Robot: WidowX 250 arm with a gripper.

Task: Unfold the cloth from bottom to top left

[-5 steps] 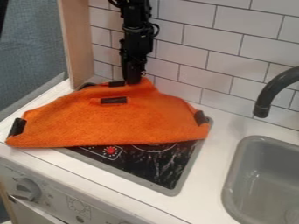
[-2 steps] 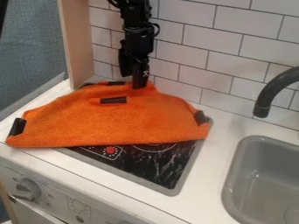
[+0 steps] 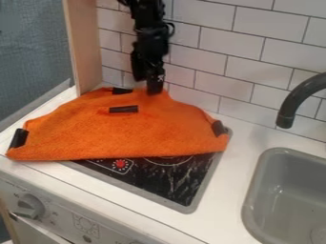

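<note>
The gripper (image 3: pixel 153 87) points down at the back edge of the orange cloth, right of its top middle, with its tip against the fabric. Folded over, the orange cloth (image 3: pixel 130 136) covers the back and left of the stove and spills onto the counter at the left. Its front edge runs nearly straight from the lower left corner to the right side. Black patches mark the cloth at its left corner, right side, back edge and upper middle. The fabric right under the gripper's tip is partly hidden.
The black stove top (image 3: pixel 172 181) shows in front of the cloth, set in the white counter (image 3: pixel 239 155). A grey sink (image 3: pixel 255 190) and dark faucet (image 3: pixel 290 107) stand at the right. Behind are a tiled wall (image 3: pixel 223 62) and a wooden post (image 3: pixel 86 47) at the left.
Compared with a second ago, the gripper stands slightly higher. The cloth's back edge with its black patch has shifted a little to the left and up, while the front edge stays put.
</note>
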